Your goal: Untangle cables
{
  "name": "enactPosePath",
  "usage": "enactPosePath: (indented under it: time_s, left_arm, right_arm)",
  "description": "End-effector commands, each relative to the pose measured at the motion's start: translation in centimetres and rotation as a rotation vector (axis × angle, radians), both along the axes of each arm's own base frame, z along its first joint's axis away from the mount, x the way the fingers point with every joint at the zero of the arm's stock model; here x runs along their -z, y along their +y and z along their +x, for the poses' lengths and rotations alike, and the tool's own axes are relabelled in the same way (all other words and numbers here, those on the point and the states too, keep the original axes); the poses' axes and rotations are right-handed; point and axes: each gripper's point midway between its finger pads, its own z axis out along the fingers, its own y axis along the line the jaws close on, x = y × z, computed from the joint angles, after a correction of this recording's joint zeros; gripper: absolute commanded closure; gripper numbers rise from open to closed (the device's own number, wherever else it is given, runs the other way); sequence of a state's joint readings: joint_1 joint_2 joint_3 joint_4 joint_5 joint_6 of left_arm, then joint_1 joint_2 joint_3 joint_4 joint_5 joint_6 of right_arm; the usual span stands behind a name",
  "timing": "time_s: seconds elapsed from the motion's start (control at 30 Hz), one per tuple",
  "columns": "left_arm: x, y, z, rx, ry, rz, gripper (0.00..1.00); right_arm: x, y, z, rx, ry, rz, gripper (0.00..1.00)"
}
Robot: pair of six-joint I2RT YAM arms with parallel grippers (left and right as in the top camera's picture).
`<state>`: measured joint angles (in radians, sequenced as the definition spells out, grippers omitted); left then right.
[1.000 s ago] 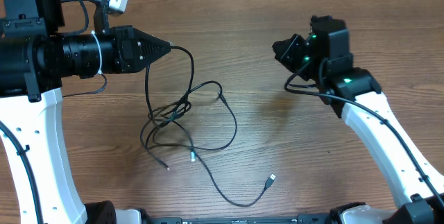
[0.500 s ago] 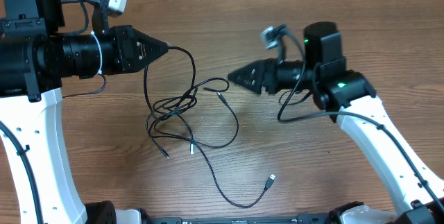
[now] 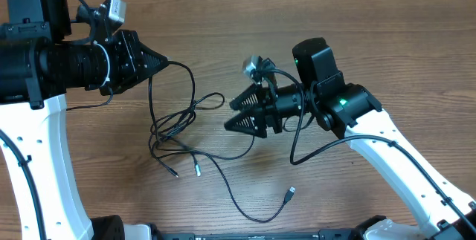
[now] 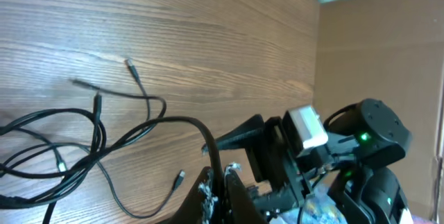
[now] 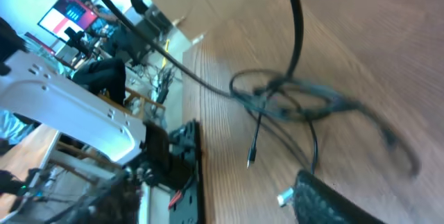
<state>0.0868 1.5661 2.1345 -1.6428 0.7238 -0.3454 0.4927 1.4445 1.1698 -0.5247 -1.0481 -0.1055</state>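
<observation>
A brown wood-grain table [image 3: 387,17] fills the overhead view. A black-and-white left arm [image 3: 44,69] reaches in from the upper left, and a matching right arm [image 3: 387,132] comes in from the lower right. The left gripper [image 3: 162,63] is clenched on one strand of the thin black cables [image 3: 172,125]. Their tangle lies left of centre on the table, and a long loose strand trails to a silvery plug [image 3: 290,192] at lower centre. The right gripper [image 3: 228,116] is released, its jaws spread just right of the tangle with nothing between them. The overhead view shows the pinch itself: the strand runs from the tip of the closed left gripper [image 4: 220,186]. The right wrist view shows one ribbed finger [image 5: 326,200] at lower right, with the cables [image 5: 291,99] blurred beyond it.
</observation>
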Motion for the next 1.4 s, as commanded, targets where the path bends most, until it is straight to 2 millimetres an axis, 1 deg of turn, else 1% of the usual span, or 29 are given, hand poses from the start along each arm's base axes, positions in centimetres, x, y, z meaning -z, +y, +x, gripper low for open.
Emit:
enactPosePath:
  time_s: [0.0, 0.03, 0.07, 0.13, 0.23, 0.33, 0.37, 0.47, 0.53, 0.63, 0.73, 0.77, 0.8, 0.83, 0.97, 1.03, 1.17, 1.23, 1.27, 1.3, 1.33, 1.37]
  left_arm:
    - [-1.0, 0.2, -0.4, -0.028, -0.022, -0.002, 0.95]
    - [-1.6, -0.5, -0.7, 0.001, -0.025, -0.050, 0.96]
    - [-2.0, -1.0, -0.9, 0.020, -0.028, -0.082, 0.96]
    - [-2.6, -1.8, -1.3, 0.051, -0.030, -0.130, 0.96]
    - [-2.5, -2.2, -1.8, 0.063, -0.006, -0.141, 0.96]
    - [-2.5, -2.6, -2.3, 0.080, 0.011, -0.158, 0.96]
    - [-2.6, -2.8, -2.4, 0.084, 0.011, -0.162, 0.96]
    - [-3.0, -3.8, -2.9, 0.127, 0.011, -0.196, 0.95]
    - [-3.2, -4.5, -3.2, 0.152, 0.013, -0.209, 0.95]
    - [-3.4, -5.3, -3.7, 0.187, 0.016, -0.227, 0.95]
    - [-3.5, -5.8, -4.0, 0.198, 0.025, -0.236, 0.95]
    - [-3.8, -6.0, -4.1, 0.209, 0.021, -0.255, 0.96]
    - [-4.0, -6.1, -4.1, 0.216, 0.019, -0.267, 0.96]
    - [-4.2, -6.2, -4.1, 0.222, 0.012, -0.274, 0.95]
    - [-4.2, -6.1, -3.8, 0.221, -0.003, -0.268, 0.95]
    - [-4.1, -6.0, -3.7, 0.214, -0.006, -0.255, 0.95]
    - [-3.7, -5.6, -3.2, 0.195, -0.016, -0.219, 0.94]
    - [-3.7, -5.6, -3.2, 0.195, -0.016, -0.219, 0.93]
    - [-3.7, -5.6, -3.2, 0.194, -0.015, -0.220, 0.93]
    - [-3.7, -5.6, -3.2, 0.192, -0.011, -0.221, 0.93]
    - [-3.7, -5.6, -3.2, 0.191, -0.010, -0.222, 0.93]
    - [-3.7, -5.6, -3.2, 0.191, -0.010, -0.222, 0.93]
  right_arm:
    - [0.8, -0.7, -0.1, 0.036, -0.007, -0.060, 0.30]
    - [2.4, -1.4, 0.6, 0.102, -0.002, -0.148, 0.19]
    - [3.1, -1.8, 1.1, 0.130, -0.018, -0.189, 0.13]
    - [4.0, -2.3, 1.7, 0.148, -0.084, -0.240, 0.07]
    - [4.6, -2.9, 3.0, 0.183, -0.172, -0.296, 0.05]
    - [5.1, -3.7, 4.9, 0.252, -0.252, -0.360, 0.02]
    - [5.1, -4.0, 5.7, 0.286, -0.280, -0.381, 0.02]
    - [4.9, -4.5, 7.2, 0.346, -0.339, -0.405, 0.01]
    - [4.5, -4.4, 7.7, 0.344, -0.384, -0.402, 0.00]
    - [4.4, -4.4, 7.8, 0.320, -0.433, -0.403, 0.00]
    - [4.6, -4.2, 7.7, 0.310, -0.424, -0.402, 0.01]
    - [4.9, -3.9, 7.3, 0.286, -0.405, -0.389, 0.17]
    - [5.1, -3.7, 7.2, 0.274, -0.393, -0.383, 0.43]
    - [5.3, -3.6, 7.1, 0.267, -0.386, -0.381, 0.96]
    - [6.8, -3.8, 6.7, 0.257, -0.326, -0.417, 0.96]
    - [7.1, -4.0, 6.4, 0.250, -0.307, -0.429, 0.96]
    - [7.0, -3.7, 5.3, 0.214, -0.273, -0.406, 0.96]
    - [6.7, -3.5, 5.3, 0.206, -0.278, -0.385, 0.96]
    - [6.6, -3.4, 5.4, 0.208, -0.285, -0.381, 0.86]
    - [6.5, -3.3, 5.5, 0.209, -0.291, -0.377, 0.58]
    - [6.4, -3.3, 5.6, 0.210, -0.296, -0.374, 0.40]
    - [6.3, -3.2, 5.7, 0.212, -0.302, -0.370, 0.36]
